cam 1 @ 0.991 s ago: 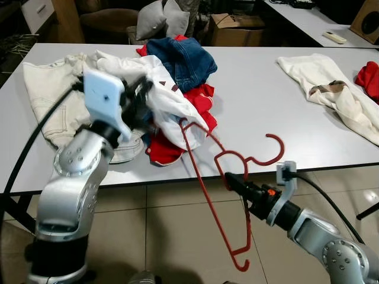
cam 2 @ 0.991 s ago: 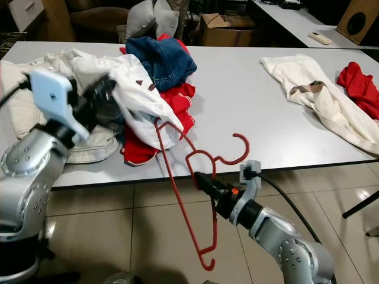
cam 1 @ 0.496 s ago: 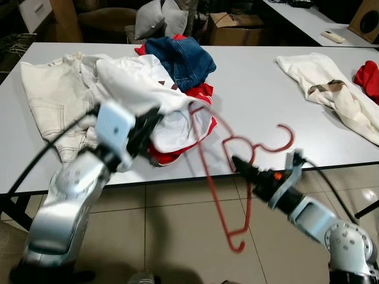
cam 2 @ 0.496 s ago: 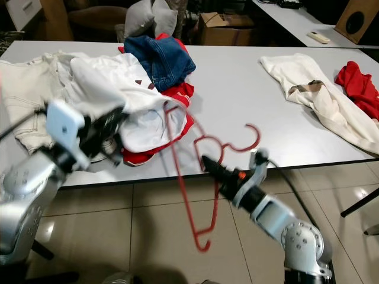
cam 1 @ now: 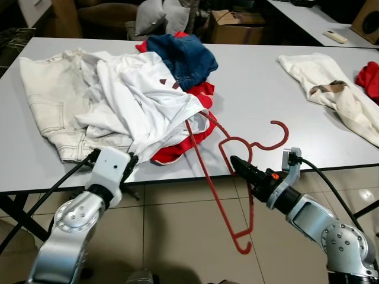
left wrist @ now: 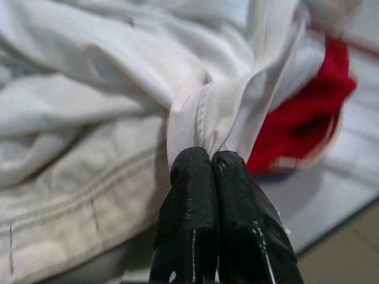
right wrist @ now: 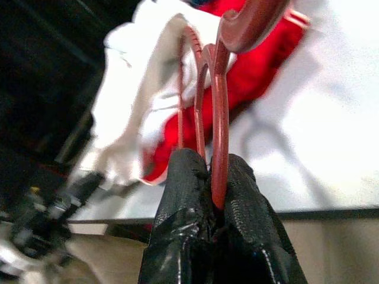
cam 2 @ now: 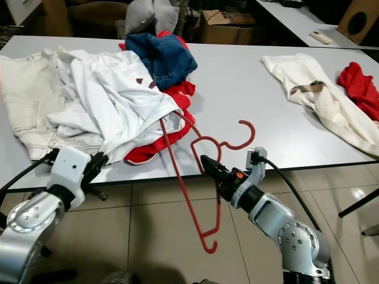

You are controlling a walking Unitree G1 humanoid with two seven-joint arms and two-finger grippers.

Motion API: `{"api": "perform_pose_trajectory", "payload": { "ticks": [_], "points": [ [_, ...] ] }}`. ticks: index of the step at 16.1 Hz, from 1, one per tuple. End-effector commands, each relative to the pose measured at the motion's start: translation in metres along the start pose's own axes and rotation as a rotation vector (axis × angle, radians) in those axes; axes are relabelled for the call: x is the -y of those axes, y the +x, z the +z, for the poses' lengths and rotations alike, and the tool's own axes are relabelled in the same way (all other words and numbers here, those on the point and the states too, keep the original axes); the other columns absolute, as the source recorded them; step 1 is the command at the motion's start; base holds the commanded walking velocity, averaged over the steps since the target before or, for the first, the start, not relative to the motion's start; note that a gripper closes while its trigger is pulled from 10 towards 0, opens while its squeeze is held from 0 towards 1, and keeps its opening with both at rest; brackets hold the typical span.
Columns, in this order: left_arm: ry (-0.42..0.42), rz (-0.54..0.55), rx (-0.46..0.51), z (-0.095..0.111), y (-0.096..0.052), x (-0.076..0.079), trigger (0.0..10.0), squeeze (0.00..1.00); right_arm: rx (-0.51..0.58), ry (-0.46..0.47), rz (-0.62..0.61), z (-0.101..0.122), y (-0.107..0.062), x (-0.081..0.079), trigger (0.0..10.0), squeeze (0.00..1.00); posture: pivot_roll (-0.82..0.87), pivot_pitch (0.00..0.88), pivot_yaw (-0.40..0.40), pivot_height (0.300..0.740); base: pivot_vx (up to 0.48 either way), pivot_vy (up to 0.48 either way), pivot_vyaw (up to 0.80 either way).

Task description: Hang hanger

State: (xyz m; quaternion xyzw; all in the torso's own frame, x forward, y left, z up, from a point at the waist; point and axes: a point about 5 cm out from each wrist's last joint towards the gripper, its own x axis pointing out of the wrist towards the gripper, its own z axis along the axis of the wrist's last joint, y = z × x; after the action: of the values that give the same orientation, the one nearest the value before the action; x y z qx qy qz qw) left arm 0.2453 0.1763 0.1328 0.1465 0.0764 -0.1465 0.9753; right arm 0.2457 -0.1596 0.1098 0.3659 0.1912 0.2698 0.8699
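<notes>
The right gripper (cam 1: 235,161) is clamping its two black textured fingers (right wrist: 243,195) on the thin red plastic hanger (cam 1: 228,177), just off the front edge of the white table (cam 1: 249,89). The hanger is tilting, its curved hook (cam 1: 277,136) lying over the tabletop and its lower corner hanging down over the beige tiled floor (cam 1: 177,231), while its upper end is running in under the clothes pile. The left gripper (left wrist: 204,171) is pinching a fold of the soft white shirt (cam 1: 148,100) at the table edge, fingers pressed together on the cloth. The shirt is draping over a crumpled red garment (cam 1: 183,142), with folded blue denim (cam 1: 183,56) behind it and cream jeans (cam 1: 53,94) beside it. A cream garment (cam 1: 331,94) is lying well apart on the table's right side.
</notes>
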Motion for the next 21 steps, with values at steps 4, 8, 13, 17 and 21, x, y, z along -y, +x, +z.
{"api": "perform_pose_trajectory", "payload": {
  "ticks": [4,8,13,17,21],
  "points": [
    [-0.02,0.071,0.271,0.046,0.006,-0.009,0.0,0.0,-0.044,0.018,-0.008,-0.009,-0.011,0.002,10.0,0.0,0.07,0.049,-0.063,0.74,0.0,0.0,0.0],
    [0.006,-0.085,0.465,0.079,0.0,0.005,0.0,0.0,-0.045,0.022,0.09,-0.007,-0.011,-0.008,10.0,0.0,0.08,0.052,-0.067,0.74,0.0,0.0,0.0],
    [0.111,-0.3,0.502,0.086,-0.009,0.021,0.0,0.0,-0.079,0.045,0.165,-0.005,-0.012,-0.012,10.0,0.0,0.08,0.054,-0.078,0.74,0.0,0.0,0.0],
    [0.183,-0.351,0.457,0.08,-0.012,0.018,0.0,0.0,-0.086,0.045,0.18,0.002,-0.012,-0.011,10.0,0.0,0.09,0.056,-0.087,0.74,0.0,0.0,0.0],
    [0.217,-0.388,0.35,0.065,-0.01,0.014,0.0,0.0,-0.036,0.11,0.169,0.013,0.006,-0.005,10.0,0.0,0.1,0.053,-0.084,0.74,0.0,0.0,0.0]
  ]
}}
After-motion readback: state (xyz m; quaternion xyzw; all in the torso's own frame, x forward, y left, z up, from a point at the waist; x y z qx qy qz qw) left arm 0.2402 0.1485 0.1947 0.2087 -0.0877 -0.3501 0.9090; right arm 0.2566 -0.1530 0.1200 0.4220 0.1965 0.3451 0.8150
